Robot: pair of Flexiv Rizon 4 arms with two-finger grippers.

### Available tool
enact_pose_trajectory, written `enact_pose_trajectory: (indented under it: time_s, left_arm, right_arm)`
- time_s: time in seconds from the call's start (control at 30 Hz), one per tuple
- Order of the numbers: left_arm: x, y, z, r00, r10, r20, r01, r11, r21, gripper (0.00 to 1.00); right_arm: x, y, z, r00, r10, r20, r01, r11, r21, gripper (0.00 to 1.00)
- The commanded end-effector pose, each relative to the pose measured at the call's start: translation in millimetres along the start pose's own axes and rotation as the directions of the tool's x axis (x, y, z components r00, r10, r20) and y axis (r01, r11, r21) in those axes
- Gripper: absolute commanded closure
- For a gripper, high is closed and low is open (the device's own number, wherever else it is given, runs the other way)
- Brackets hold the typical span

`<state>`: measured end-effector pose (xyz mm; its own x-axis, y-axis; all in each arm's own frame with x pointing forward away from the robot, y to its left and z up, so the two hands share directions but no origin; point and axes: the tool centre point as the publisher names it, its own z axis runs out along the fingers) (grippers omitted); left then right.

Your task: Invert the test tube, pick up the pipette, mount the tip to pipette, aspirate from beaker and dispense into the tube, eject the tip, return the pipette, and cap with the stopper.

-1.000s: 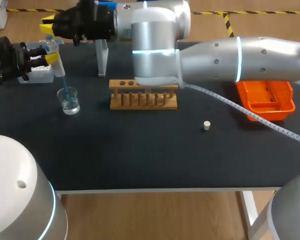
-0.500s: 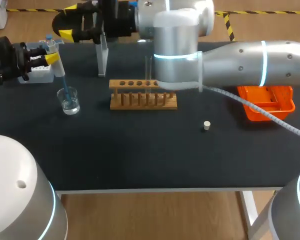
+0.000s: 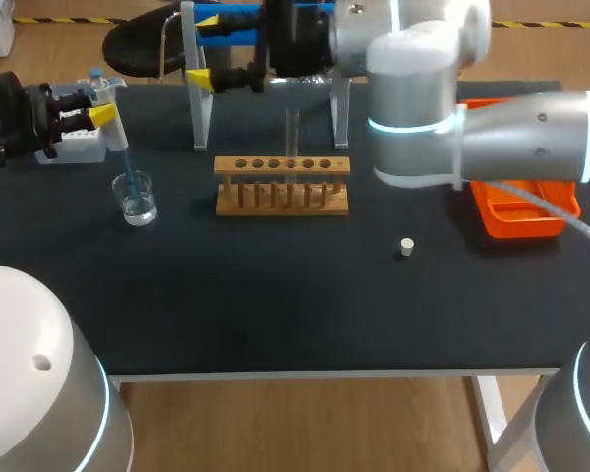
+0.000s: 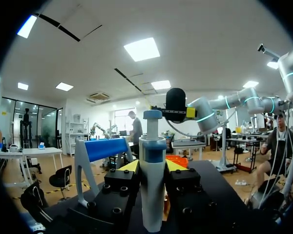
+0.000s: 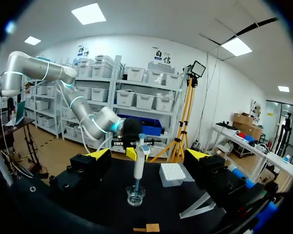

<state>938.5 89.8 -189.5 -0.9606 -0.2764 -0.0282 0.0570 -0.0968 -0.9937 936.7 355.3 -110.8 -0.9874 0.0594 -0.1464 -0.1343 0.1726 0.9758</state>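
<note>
Nearest the front edge of the dark table point(image 3: 275, 315), a small pale stopper point(image 3: 406, 247) lies alone, well apart from everything else. Behind it, toward the middle, stands the wooden rack point(image 3: 282, 185), with the clear test tube point(image 3: 292, 130) upright in one of its holes on the right half. An orange bin point(image 3: 527, 214) sits at the table's right side, partly covered by the right arm.

Left of the rack is the glass beaker point(image 3: 138, 200), which holds a little clear liquid. The pipette point(image 3: 113, 128) is slanted above it, and its blue tip point(image 3: 130, 173) reaches down into the beaker. The left gripper point(image 3: 93, 110) comes in from the left edge and clamps the pipette's white body between both fingers. The left wrist view shows this close up: the pipette point(image 4: 152, 195) stands squeezed between the two black finger blocks of the left gripper point(image 4: 152, 168).

Just behind the left gripper is the tip box point(image 3: 74, 146). Farther back is the pipette stand point(image 3: 197, 108), white uprights with a blue crossbar.

The right arm crosses the back of the table, and the right gripper point(image 3: 205, 77) hangs by the stand. In its own wrist view the right gripper point(image 5: 149, 155) has its yellow tips spread wide with nothing between them. Ahead of it are the pipette point(image 5: 139, 163) and the beaker point(image 5: 135, 196).
</note>
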Motion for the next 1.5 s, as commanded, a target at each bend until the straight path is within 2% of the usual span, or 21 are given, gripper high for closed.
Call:
enact_pose_trajectory:
  time_s: [0.03,0.3,0.63,0.87,1.17,1.5]
  left_arm:
    - [-0.3,-0.7,-0.4,1.0,-0.001,-0.002,0.001,1.0,-0.001,1.0]
    - [-0.3,-0.7,-0.4,1.0,-0.001,-0.002,0.001,1.0,-0.001,1.0]
    - [-0.3,-0.7,-0.4,1.0,-0.001,-0.002,0.001,1.0,-0.001,1.0]
    - [-0.3,-0.7,-0.4,1.0,-0.001,-0.002,0.001,1.0,-0.001,1.0]
    - [-0.3,-0.7,-0.4,1.0,-0.001,-0.002,0.001,1.0,-0.001,1.0]
    - [-0.3,-0.7,-0.4,1.0,-0.001,-0.002,0.001,1.0,-0.001,1.0]
  right_arm:
    - [-1.1,-5.7,-59.3,1.0,-0.012,-0.024,0.013,1.0,0.023,0.0]
    - [-2.1,-34.0,-96.3,0.995,-0.074,-0.064,0.078,0.995,0.068,0.0]
    - [-2.4,-78.6,-122.8,0.992,-0.059,-0.109,0.073,0.99,0.123,0.0]
    - [-5.3,-100.8,-130.2,0.993,-0.018,-0.117,0.035,0.989,0.14,0.0]
    - [-1.7,-122.2,-132.4,0.988,0.014,-0.151,0.004,0.993,0.118,0.0]
    - [0.8,-150.9,-129.2,0.99,0.038,-0.137,-0.021,0.992,0.124,0.0]
